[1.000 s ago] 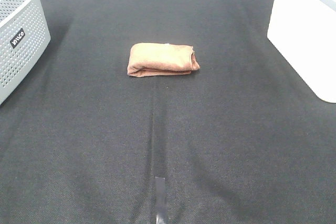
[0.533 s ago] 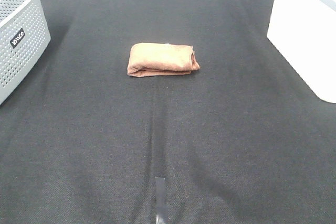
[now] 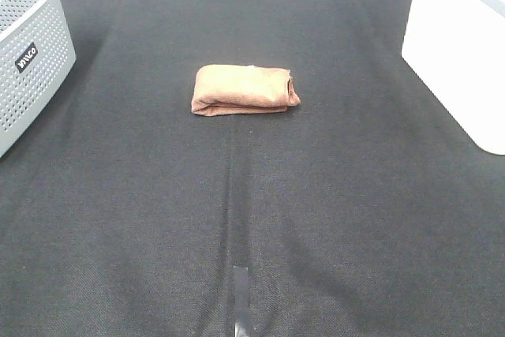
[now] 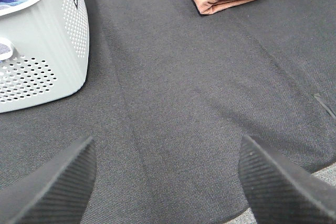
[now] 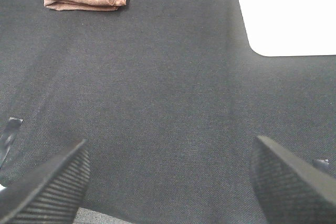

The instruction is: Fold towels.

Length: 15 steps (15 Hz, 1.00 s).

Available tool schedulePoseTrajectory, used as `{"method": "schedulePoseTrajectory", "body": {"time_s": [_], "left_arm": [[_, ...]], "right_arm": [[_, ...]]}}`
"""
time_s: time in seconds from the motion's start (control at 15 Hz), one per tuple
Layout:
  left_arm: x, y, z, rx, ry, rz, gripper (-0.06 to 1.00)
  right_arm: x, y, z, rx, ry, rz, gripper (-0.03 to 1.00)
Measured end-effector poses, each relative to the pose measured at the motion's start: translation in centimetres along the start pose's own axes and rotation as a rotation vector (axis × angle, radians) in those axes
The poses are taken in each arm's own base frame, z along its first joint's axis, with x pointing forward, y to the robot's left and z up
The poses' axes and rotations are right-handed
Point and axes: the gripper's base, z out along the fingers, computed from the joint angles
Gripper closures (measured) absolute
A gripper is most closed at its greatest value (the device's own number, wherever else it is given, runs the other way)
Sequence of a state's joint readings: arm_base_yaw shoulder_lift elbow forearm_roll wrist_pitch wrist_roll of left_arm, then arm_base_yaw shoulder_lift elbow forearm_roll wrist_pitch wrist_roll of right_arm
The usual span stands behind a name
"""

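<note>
The reddish-brown terry towel (image 3: pixel 245 90) lies folded into a compact bundle mid-way across the black cloth-covered table (image 3: pixel 252 219), so folding looks finished, with the left gripper (image 4: pixel 167 182) and right gripper (image 5: pixel 170 184) both wide apart, empty, well away from it.

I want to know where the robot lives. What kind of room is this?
Probably a robot practice table for laundry, not a home. A dark cloth covers the table, one folded towel lies on it, a grey laundry basket stands at the left, and tape marks a spot.
</note>
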<state>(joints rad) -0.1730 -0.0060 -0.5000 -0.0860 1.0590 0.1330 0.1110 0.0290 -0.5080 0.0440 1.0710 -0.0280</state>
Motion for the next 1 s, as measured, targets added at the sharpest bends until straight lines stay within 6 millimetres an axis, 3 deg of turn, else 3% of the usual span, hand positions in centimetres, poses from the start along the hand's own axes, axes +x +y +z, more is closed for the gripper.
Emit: {"method": "schedulePoseTrajectory", "body": {"time_s": [1.0], "left_arm": [[-0.06,-0.08,0.11,-0.141,0.007,-0.071,0.22]], "right_arm": [[0.27,0.16,-0.33,0.090,-0.039,0.056,0.18]]}}
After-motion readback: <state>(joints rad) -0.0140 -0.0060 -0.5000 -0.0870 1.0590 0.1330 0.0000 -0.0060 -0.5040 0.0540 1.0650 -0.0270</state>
